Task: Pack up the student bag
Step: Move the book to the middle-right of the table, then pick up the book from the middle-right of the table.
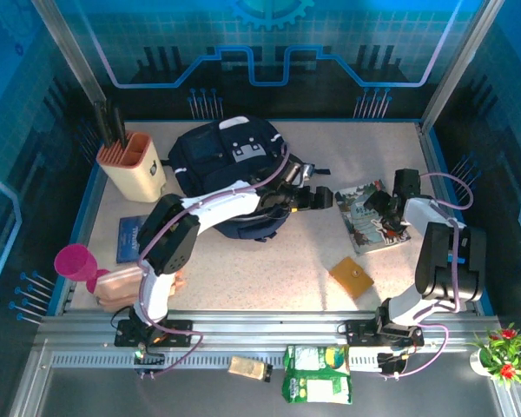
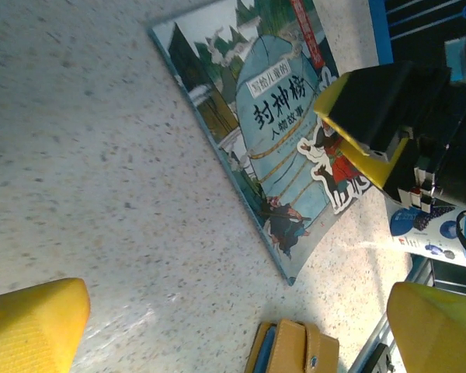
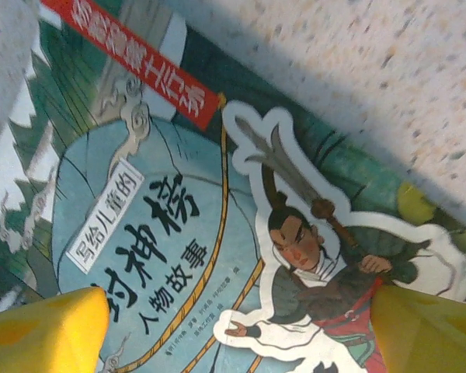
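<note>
Well, the main hazard is sitting around the thin illustrated storybook with the blue-green cover and Chinese lettering (image 1: 372, 219), which is lying flat on the speckled white table (image 1: 269, 278), right of centre. Both tools are crowding it. The right gripper (image 1: 378, 207) is hovering close over its cover, yellow fingertips (image 3: 46, 334) spread wide and pinching nothing. The left gripper (image 1: 321, 198) is hanging just beside the book's left edge, its own yellow fingertips (image 2: 31, 326) likewise spread and empty.

With two open tools this near, one could be knocking the other on its next move. A book lying flat is also offering no raised edge, so the pads may be skidding on the cover and shoving it toward the table's right edge rather than lifting it.

The student bag, a large dark navy fabric backpack with thin white piping and a grey-white patch (image 1: 208, 161), is resting on the far part of the table, left of centre, just right of a beige holder of black-handled utensils (image 1: 132, 169). Its long axis is running roughly far to near, with the patch end pointing toward the back wall. The left arm is stretching across its near side, so a careless swing could be dragging the bag. I cannot tell whether its zip is open; a closed mouth would be blocking any packing.
</note>
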Available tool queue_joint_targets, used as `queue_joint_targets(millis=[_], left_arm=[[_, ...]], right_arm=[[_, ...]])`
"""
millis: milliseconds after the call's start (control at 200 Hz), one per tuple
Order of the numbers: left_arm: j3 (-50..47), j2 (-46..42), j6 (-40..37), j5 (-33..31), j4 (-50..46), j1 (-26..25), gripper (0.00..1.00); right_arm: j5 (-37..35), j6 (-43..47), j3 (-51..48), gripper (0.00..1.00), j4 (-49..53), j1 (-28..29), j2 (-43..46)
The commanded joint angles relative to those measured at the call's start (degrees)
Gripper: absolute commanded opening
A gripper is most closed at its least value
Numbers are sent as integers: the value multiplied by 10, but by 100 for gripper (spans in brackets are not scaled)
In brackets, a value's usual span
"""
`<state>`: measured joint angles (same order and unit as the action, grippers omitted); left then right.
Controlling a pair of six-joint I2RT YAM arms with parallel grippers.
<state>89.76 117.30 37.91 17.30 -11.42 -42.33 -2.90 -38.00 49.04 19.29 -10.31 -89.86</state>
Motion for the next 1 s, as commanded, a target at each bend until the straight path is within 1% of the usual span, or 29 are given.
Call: queue_joint_targets(millis=[0,170,255,320,420,475,530,595,695,755,830,865,995], left_arm=[[31,28,26,25,15,-8,95],[71,72,32,40,-14,-11,84],[89,90,30,41,-31,-11,80],[101,104,28,42,-42,-11,77],[122,124,23,35,-62,-12,74],[133,134,19,27,-73,-11,71],[142,140,14,15,-87,-13,67],[148,146,9,0,-98,-15,64],[158,156,9,-2,-103,-18,60],[168,165,7,-8,-108,-20,58],[180,176,8,-18,-116,-22,58],[186,180,10,-20,-118,-22,57],[200,195,17,-16,-121,-23,52]], right_arm=[[27,13,-2,88,16,-4,-16],[70,-20,-16,87,37,-5,-28],[115,-39,-34,85,30,-3,-21],[148,-54,-52,83,20,11,-9],[167,-72,-70,82,18,49,19],[165,-73,-69,80,33,63,31],[158,-67,-64,80,48,61,45],[132,-49,-49,80,64,56,62],[93,-18,-20,79,74,53,74],[83,-3,-2,79,76,52,65],[79,13,10,77,74,52,44],[82,20,32,77,73,53,33],[89,41,58,73,76,51,-12]])
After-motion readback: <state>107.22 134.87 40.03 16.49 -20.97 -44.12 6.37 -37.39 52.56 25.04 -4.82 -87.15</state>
